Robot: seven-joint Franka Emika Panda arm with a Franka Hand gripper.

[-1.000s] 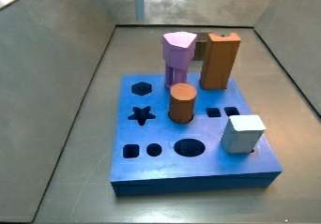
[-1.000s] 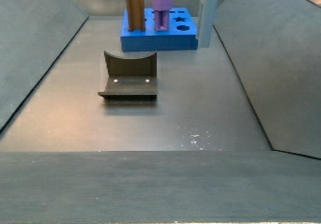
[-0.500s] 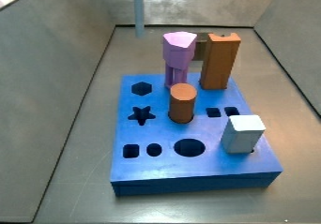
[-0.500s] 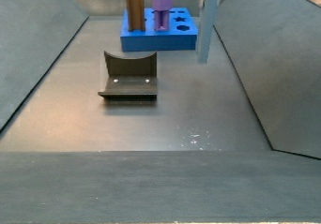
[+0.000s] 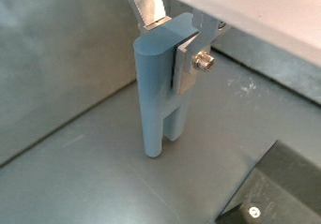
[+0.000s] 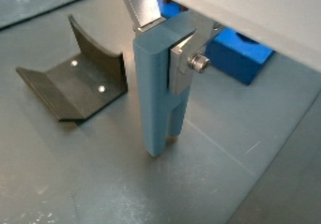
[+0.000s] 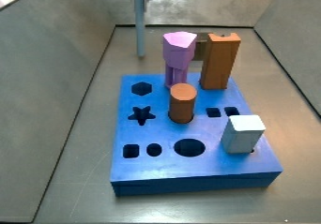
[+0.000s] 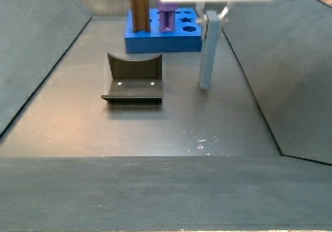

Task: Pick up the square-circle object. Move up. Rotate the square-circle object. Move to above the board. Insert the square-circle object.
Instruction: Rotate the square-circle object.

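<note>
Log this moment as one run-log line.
gripper: jaws shut on square-circle object | object: upright, held by its top end, above grey floor | board: behind, not yet reached | fixture: alongside

Even, soft overhead light; all views fairly sharp.
Pale glare patch on back wall (image 7: 189, 3) in a side view; floor (image 8: 155, 129) shows small specular flecks below the gripper (image 8: 215, 11), whose white body is overexposed, edges blurred. Shadows faint; wrist views low-res.

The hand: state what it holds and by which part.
The hand is shut on the square-circle object, gripping it near its upper end; the piece hangs upright below the fingers, over the floor beside the fixture.
</note>
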